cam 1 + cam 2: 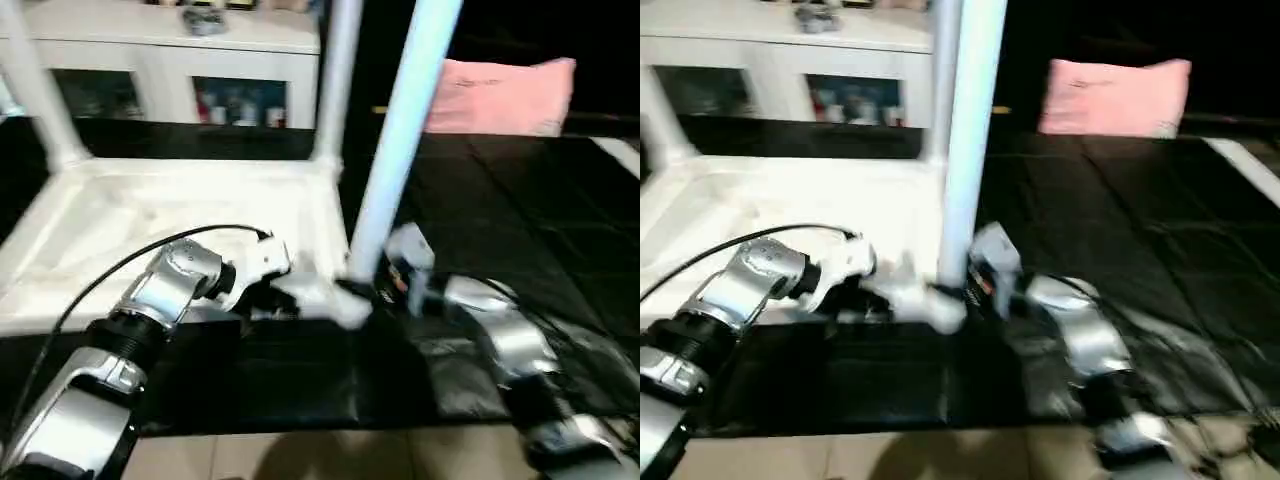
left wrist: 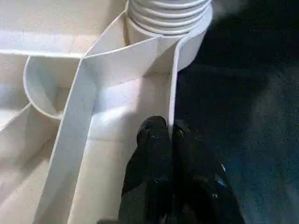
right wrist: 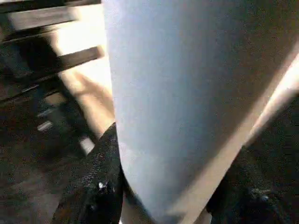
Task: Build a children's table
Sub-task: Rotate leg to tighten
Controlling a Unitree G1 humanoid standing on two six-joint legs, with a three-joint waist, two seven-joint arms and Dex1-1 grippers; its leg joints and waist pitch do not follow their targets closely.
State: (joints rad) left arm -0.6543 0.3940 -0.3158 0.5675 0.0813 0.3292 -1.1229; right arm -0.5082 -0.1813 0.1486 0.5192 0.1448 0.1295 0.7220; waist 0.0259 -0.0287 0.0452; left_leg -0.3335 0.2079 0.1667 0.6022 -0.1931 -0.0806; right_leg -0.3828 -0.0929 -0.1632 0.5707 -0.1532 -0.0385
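The white tabletop (image 1: 150, 215) lies upside down on a black mat, ribbed underside up. Two legs stand in its far corners, one on the left (image 1: 35, 90) and one on the right (image 1: 338, 80). A third leg (image 1: 405, 130) rises from the near right corner, leaning slightly right. My right gripper (image 1: 385, 285) is shut on it low down, with a finger (image 3: 98, 186) on each side of the tube. My left gripper (image 2: 168, 133) is shut on the tabletop's thin rim wall (image 2: 174, 79) just beside that corner socket (image 2: 168, 28), where the leg's ridged end sits.
A white cabinet (image 1: 160, 45) with glass doors stands behind the tabletop. A pink pillow (image 1: 505, 95) lies at the back right on the black mat (image 1: 520, 200). Light floor (image 1: 300, 455) runs along the mat's near edge.
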